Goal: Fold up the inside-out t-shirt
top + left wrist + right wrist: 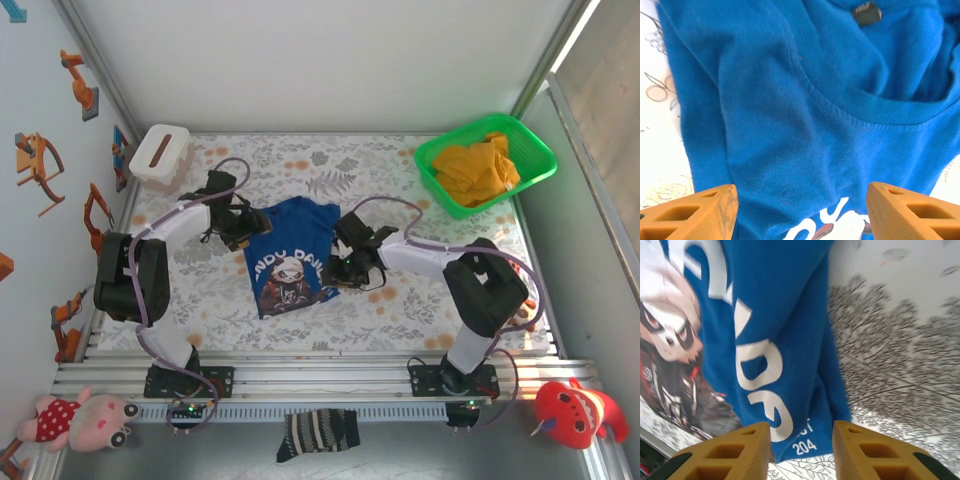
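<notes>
The royal-blue inside-out t-shirt lies flat in the middle of the table as a narrow folded shape, with white lettering and a cartoon print facing up. My left gripper hovers at its upper left edge. In the left wrist view the left gripper is open, its orange fingers wide apart over the collar and a dark tag. My right gripper sits at the shirt's right edge. The right wrist view shows the right gripper open above the printed shirt edge, clamping nothing.
A green basket holding a yellow-orange garment stands at the back right. A white box sits at the back left. A striped sock and plush toys lie beyond the front rail. The leaf-patterned cloth surrounds the shirt.
</notes>
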`<state>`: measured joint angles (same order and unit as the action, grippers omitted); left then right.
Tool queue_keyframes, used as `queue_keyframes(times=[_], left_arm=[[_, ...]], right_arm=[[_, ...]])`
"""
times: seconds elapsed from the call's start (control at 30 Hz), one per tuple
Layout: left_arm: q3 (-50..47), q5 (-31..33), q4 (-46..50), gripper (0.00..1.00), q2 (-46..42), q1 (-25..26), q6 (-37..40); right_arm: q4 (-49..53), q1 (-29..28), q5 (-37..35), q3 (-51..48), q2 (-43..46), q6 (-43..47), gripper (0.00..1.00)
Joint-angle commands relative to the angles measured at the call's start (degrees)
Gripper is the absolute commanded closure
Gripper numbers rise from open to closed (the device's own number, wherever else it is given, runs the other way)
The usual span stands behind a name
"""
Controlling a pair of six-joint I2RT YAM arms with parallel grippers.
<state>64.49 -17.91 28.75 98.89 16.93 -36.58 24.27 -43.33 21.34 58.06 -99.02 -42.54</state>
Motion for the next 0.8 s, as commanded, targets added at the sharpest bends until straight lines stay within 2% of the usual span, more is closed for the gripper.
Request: queue_keyframes(times=[0.0,0.03,0.2,0.27,0.3,0.33,0.43,0.53,0.63,0.77], left_arm=[[-1.4,2.7,0.0,0.36,1.0,1.4,-1.6],[-1.6,2.8,-0.2,0.37,1.3,1.5,-1.6],[0.4,5.4,1.7,0.37,2.5,0.2,1.3],[2.2,5.2,2.9,0.37,1.7,-1.2,2.8],[3.1,5.0,3.6,0.36,0.9,-1.6,3.2],[3.9,5.0,4.4,0.36,-0.1,-1.9,3.7],[5.1,4.0,6.9,0.34,-3.8,-1.5,4.1],[2.7,2.7,8.0,0.33,-8.4,0.6,2.6],[-1.5,2.7,7.9,0.33,-13.6,4.2,-0.4],[-7.2,4.0,6.6,0.32,-19.1,10.7,-5.3]], right_arm=[[-3.8,-2.9,-1.1,-1.7,-0.6,-3.0,0.91],[-5.1,-3.6,-1.4,-2.9,-0.2,-4.2,1.0],[-7.7,-6.6,-1.2,-7.3,4.0,-8.2,0.98],[-4.0,-6.1,-2.9,-6.5,6.8,-6.1,0.75],[-0.8,-5.0,-4.4,-4.8,8.1,-4.2,0.67],[2.4,-3.1,-5.5,-2.8,9.2,-1.7,0.65],[6.5,5.2,-6.0,1.5,9.6,2.2,0.63],[6.7,13.3,-4.0,6.8,5.8,4.9,0.64],[7.8,16.9,-2.8,14.1,-1.0,7.7,0.64],[9.9,18.1,-2.4,22.0,-9.4,9.5,0.63]])
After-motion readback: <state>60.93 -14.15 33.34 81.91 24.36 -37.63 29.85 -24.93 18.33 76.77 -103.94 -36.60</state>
